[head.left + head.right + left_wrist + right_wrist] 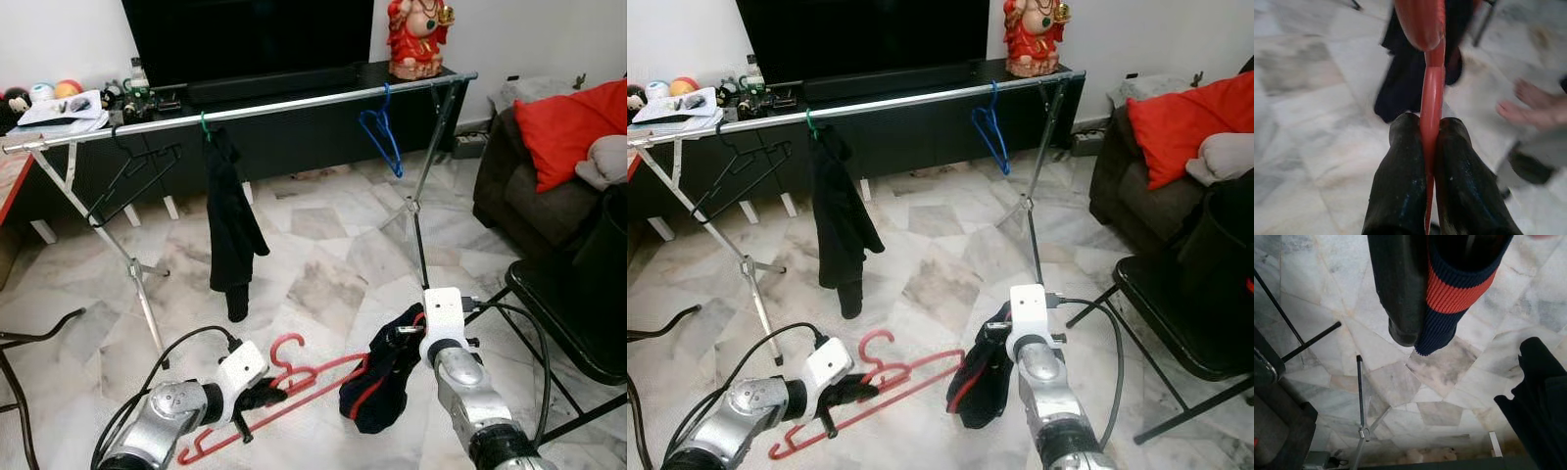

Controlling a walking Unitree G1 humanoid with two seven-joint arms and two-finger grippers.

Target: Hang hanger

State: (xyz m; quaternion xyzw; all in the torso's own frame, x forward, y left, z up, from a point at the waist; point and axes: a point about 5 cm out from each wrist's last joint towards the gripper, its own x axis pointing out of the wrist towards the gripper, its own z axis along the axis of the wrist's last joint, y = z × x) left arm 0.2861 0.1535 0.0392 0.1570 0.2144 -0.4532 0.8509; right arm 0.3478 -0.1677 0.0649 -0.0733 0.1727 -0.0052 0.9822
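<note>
Above a marble floor (323, 264), well below the rail (245, 110), the red hanger (294, 387) is clamped edgewise in the left gripper (257, 397) and the dark garment (382, 377) in the right gripper (397, 338); twisting loose is judged unlikely.

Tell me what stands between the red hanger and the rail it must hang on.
Nothing visible blocks it. The left gripper holds the red hanger low; the rail has a bare stretch between the hung black garment and the blue hanger.
</note>
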